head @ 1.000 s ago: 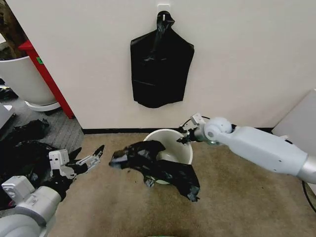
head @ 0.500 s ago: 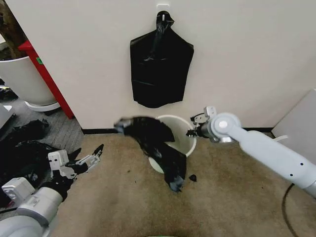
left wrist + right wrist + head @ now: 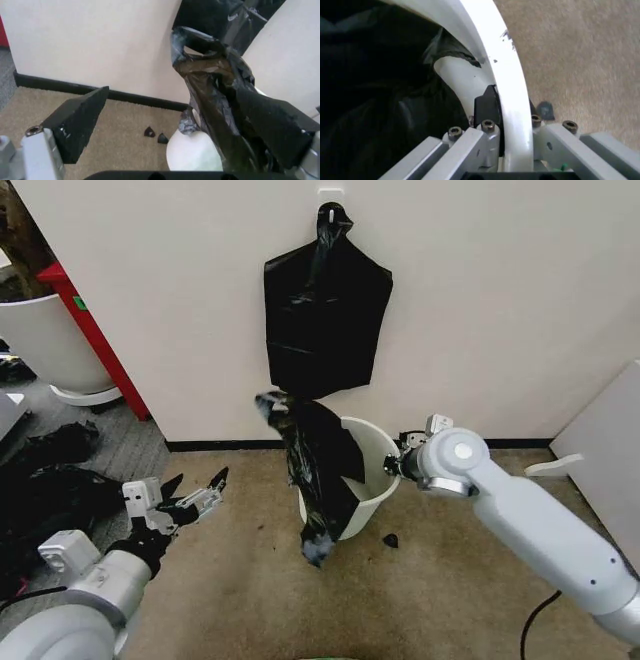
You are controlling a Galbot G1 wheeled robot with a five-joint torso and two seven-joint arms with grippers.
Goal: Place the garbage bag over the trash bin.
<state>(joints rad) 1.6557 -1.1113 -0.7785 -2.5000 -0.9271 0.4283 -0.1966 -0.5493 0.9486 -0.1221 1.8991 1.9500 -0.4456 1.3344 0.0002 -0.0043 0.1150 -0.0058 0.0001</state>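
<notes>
Because the garbage bag [image 3: 318, 470] is thin, limp film, it is likely handling as light and slippery; best hold is judged to be its free upper edge. It is draping over the trash bin [image 3: 372, 472] rim, hanging outside. Right gripper [image 3: 401, 464] is clamping the bin rim. Left gripper [image 3: 196, 502] is hovering well apart, fingers spread.

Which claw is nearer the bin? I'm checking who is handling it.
Right. The right claw grips the bin rim, one finger inside and one outside. The left claw hangs open over the carpet, apart from the bin.
</notes>
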